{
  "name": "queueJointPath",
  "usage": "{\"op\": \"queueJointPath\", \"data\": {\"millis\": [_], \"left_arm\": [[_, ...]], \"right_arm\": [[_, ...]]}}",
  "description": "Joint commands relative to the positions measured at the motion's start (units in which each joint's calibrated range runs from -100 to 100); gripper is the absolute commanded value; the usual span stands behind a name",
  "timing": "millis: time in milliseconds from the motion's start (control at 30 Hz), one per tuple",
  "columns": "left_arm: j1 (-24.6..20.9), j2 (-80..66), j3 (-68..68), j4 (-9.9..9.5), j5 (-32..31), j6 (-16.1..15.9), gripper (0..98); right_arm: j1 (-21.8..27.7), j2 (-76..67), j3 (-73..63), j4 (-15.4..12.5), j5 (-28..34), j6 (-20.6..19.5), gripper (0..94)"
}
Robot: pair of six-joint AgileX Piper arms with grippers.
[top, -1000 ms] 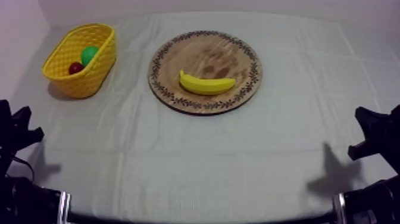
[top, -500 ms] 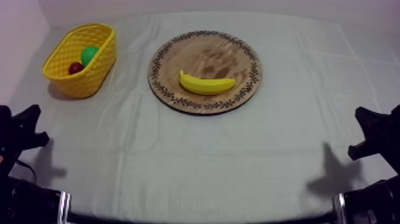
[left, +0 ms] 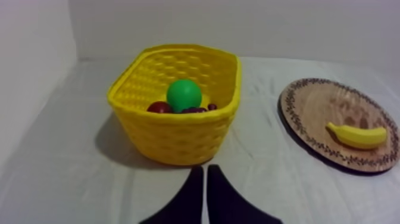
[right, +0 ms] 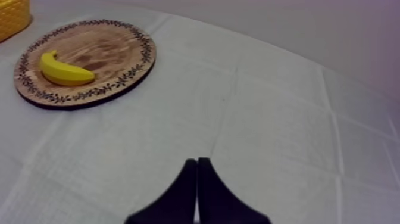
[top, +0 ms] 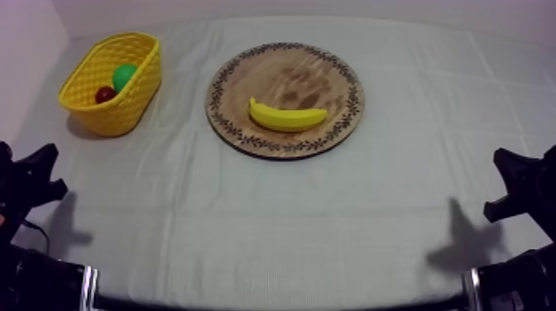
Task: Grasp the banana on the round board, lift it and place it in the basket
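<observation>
A yellow banana (top: 286, 116) lies on the round wooden board (top: 285, 70) with a patterned rim, at the table's centre back. The yellow basket (top: 93, 83) stands at the back left and holds a green round fruit (top: 124, 76) and a small red fruit (top: 105, 94). My left gripper (left: 204, 173) is shut, its fingers a narrow wedge over the cloth just short of the basket (left: 178, 128), with the banana (left: 357, 136) off on the board (left: 315, 104). My right gripper (right: 196, 164) is shut too, over bare cloth well away from the board (right: 107, 53) and banana (right: 64, 71).
Both arms sit low at the table's near corners, the left arm (top: 25, 186) and the right arm (top: 521, 190). A pale wall runs along the left and back. Grey-white cloth stretches between the arms and the board.
The left arm has shifted slightly at the near left corner. The right arm, banana, board and basket have stayed put.
</observation>
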State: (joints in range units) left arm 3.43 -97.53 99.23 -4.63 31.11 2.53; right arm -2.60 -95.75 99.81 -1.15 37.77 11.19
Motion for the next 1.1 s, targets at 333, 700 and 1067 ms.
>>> {"op": "queueJointPath", "data": {"millis": [333, 700, 1067], "left_arm": [[0.59, 29.64, -30.1, -1.13, -0.24, 3.14, 0.0], [4.59, 53.82, -64.93, -1.23, 17.78, 3.86, 0.0], [8.52, 69.96, -92.03, -0.79, 29.08, 2.64, 0.0]], "right_arm": [[0.0, 0.0, -0.03, 0.0, -0.03, 0.02, 0.3], [0.0, 0.0, -0.03, 0.0, -0.03, 0.02, 0.3], [0.0, 0.0, -0.03, 0.0, -0.03, 0.02, 0.3]]}}
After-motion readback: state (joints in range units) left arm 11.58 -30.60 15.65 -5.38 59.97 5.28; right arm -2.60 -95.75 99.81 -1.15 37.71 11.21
